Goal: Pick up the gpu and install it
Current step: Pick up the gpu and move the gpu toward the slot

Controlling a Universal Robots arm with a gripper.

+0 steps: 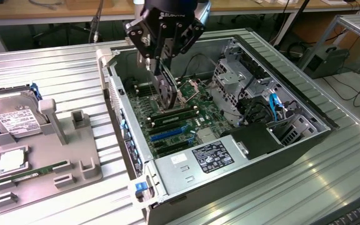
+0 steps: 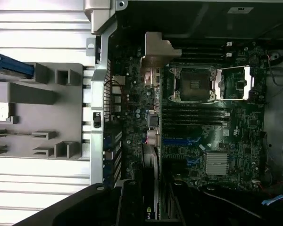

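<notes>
My gripper (image 1: pixel 161 65) hangs over the open computer case (image 1: pixel 292 101), shut on the gpu (image 1: pixel 165 91). The card hangs on edge below the fingers, its lower edge just above the motherboard (image 1: pixel 186 119) near the memory slots. In the wrist view the gpu (image 2: pixel 151 141) appears edge-on between the black fingers (image 2: pixel 130 207), with its silver end bracket (image 2: pixel 156 47) toward the case's rear wall. Blue expansion slots (image 1: pixel 169 133) lie on the board a little nearer the camera than the card.
A grey holder tray (image 1: pixel 73 154) stands at the exterior view's left with a silver hard drive (image 1: pixel 14 117), a processor (image 1: pixel 11 160) and a green memory stick (image 1: pixel 33 172). Inside the case are the power supply (image 1: pixel 214 154), drive cage (image 1: pixel 233 77) and cables.
</notes>
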